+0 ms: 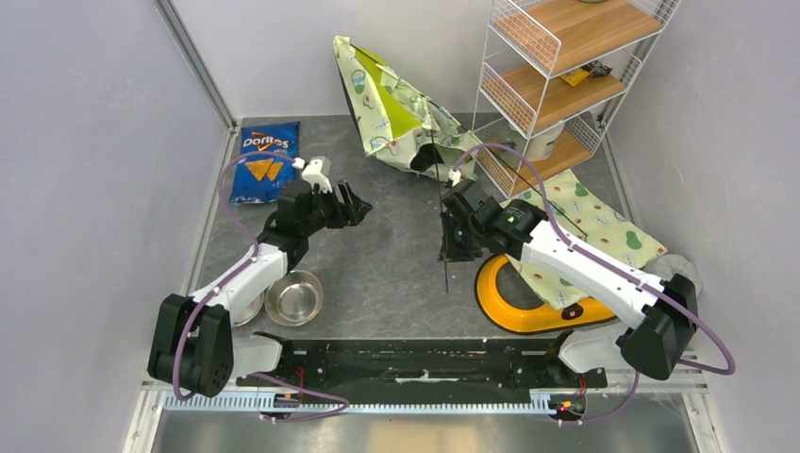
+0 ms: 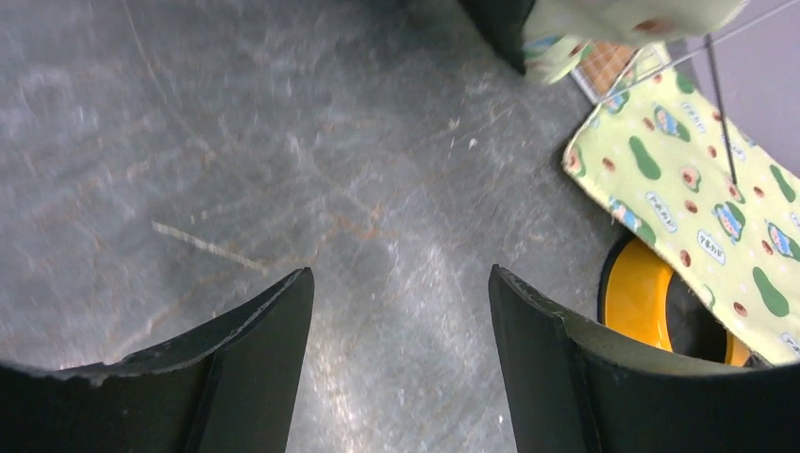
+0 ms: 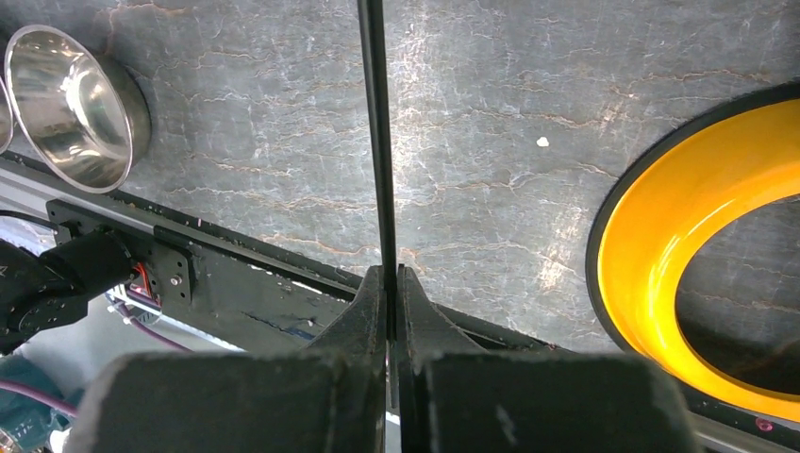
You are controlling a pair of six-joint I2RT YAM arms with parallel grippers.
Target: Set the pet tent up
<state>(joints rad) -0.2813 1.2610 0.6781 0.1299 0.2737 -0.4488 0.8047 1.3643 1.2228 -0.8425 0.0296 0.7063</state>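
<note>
The pet tent (image 1: 391, 106) lies half collapsed at the back of the table, its pale avocado print outside and lime lining showing. A thin black pole (image 1: 445, 276) runs from it toward the near side. My right gripper (image 1: 453, 241) is shut on that pole. In the right wrist view the pole (image 3: 375, 123) stands clamped between the closed fingers of the right gripper (image 3: 390, 274). My left gripper (image 1: 354, 203) hovers left of the tent, open and empty. In the left wrist view, the left gripper (image 2: 401, 274) has only bare table between its fingers, and a corner of the tent (image 2: 604, 24) shows at the top.
A flat matching mat (image 1: 590, 222) lies at the right over a yellow ring-shaped dish (image 1: 524, 300). A wire shelf rack (image 1: 566, 75) stands back right. A Doritos bag (image 1: 266, 162) lies back left. Steel bowls (image 1: 294, 297) sit near the left arm.
</note>
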